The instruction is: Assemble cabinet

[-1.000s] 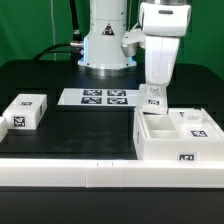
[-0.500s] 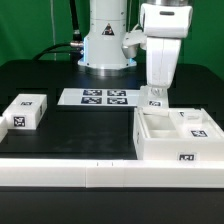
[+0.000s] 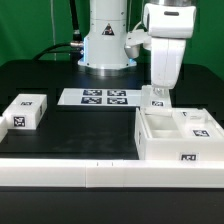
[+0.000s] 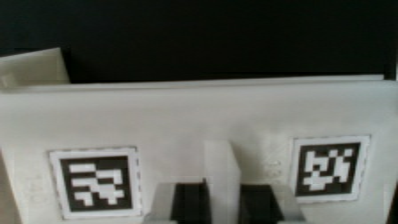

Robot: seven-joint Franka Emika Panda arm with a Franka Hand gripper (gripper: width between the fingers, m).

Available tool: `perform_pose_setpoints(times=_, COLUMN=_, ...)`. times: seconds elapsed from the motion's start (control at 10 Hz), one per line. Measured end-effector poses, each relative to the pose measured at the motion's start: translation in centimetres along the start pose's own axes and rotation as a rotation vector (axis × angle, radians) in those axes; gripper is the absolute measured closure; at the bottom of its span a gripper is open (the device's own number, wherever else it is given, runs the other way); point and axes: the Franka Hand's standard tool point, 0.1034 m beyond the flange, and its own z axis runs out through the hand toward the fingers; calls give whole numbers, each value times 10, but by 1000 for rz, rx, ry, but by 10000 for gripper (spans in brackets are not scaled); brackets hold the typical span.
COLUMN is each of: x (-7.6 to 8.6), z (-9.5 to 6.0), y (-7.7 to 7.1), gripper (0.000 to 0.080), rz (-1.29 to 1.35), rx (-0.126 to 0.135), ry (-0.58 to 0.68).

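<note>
**benchrat:** Where are we at? We see the cabinet (image 3: 160,148) sitting on the bench (image 3: 90,135), near side, at the exterior view's right. The pincer (image 3: 156,100) is down at its far wall. In the wrist view the two dark fingers (image 4: 191,205) sit close together with a thin white rib between them, so we read it as clamped on that rib, between the two tags (image 4: 93,182).

**tagwatcher:** Same read here. Our worry is that the hold is on one thin rib, way off the box's middle. If the arm drags or lifts from there, we figure the cabinet could swing around the fingers, or the near edge could catch on the bench and the rib could slip out. Then every later step starts from a crooked box.

**benchrat:** And versus a second ago?

**tagwatcher:** Small stuff. We see the pincer and the tagged piece under it a touch farther toward the exterior view's right and a bit farther back. The cabinet's left edge has crept right with it. The small block (image 3: 25,111) at the left and the marker board (image 3: 97,97) haven't budged.
</note>
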Motion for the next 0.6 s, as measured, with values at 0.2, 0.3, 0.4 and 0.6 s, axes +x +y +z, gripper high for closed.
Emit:
perform_pose_setpoints(times=0.2, x=-1, z=0, y=-1, gripper=730, rz=-48, rx=4, ry=-18)
perform_pose_setpoints(times=0.3, x=-2, z=1, y=-2, gripper=729, rz=-57, rx=1, ry=-22)
perform_pose_setpoints(times=0.4, x=-3, z=1, y=-2, gripper=729, rz=-52, rx=2, ry=-21)
perform_pose_setpoints(times=0.6, x=-3, z=1, y=-2, gripper=729, rz=-52, rx=2, ry=-21)
